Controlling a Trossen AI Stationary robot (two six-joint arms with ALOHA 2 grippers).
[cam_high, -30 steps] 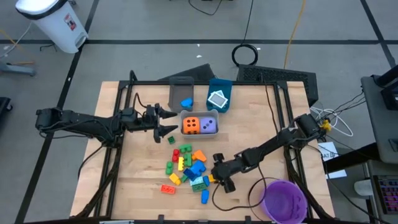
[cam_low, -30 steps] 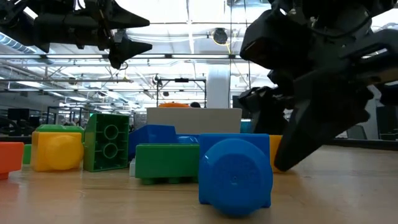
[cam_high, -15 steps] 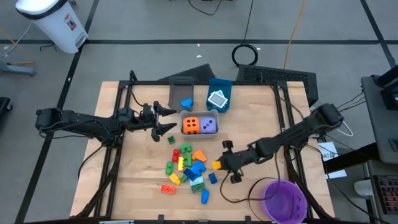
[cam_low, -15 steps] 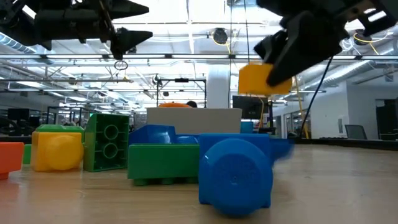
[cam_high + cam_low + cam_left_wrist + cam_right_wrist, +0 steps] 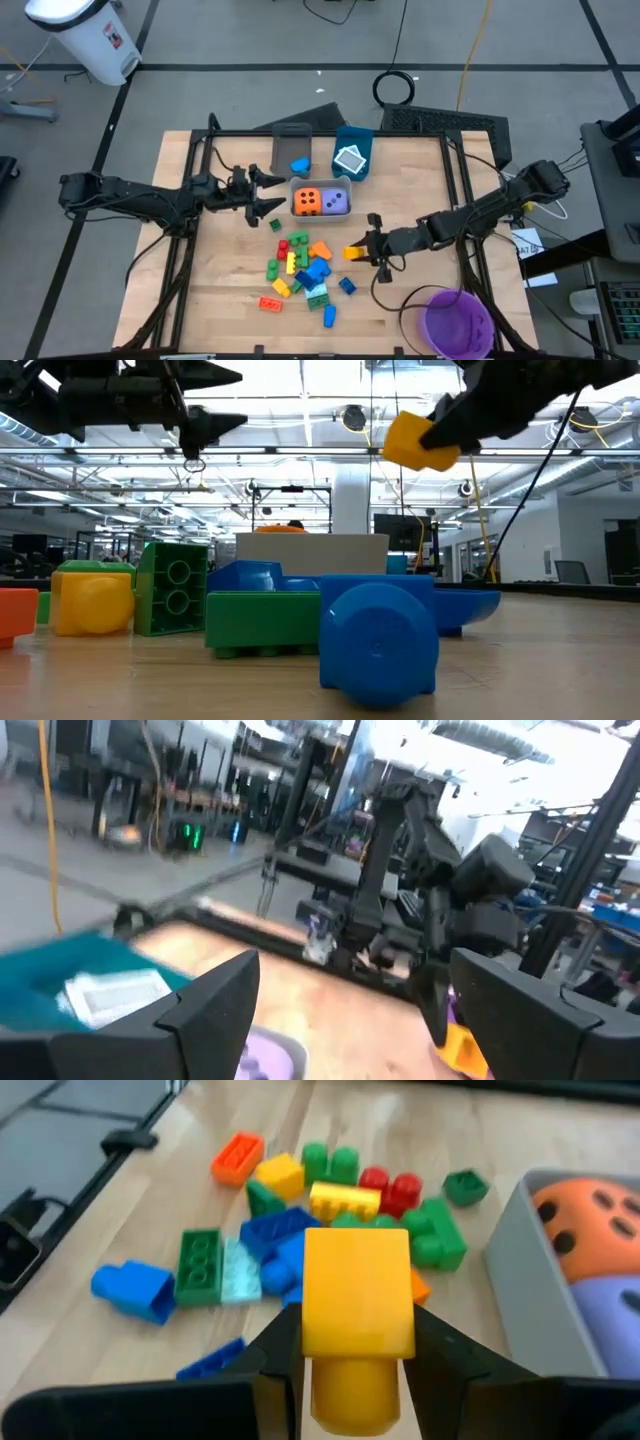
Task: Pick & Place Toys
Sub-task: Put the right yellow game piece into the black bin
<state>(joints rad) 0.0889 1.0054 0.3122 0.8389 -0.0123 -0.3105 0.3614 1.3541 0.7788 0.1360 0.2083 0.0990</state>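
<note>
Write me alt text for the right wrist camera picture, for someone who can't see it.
The right pincer holds a yellow brick above a wooden table. Beyond it lies a scatter of red, green, blue, yellow and orange bricks, beside a grey bin holding an orange die and a purple die.

Purple die (image 5: 458, 322), grey bin (image 5: 291, 150)

A yellow brick (image 5: 357, 1305) is clamped between black fingers (image 5: 270, 1370). Red, green, blue, yellow and orange bricks (image 5: 300, 270) are scattered on the pale wood table (image 5: 230, 290). An orange die (image 5: 308, 202) with dark dots and a purple die (image 5: 336, 202) are held in a grey bin (image 5: 293, 186).
</note>
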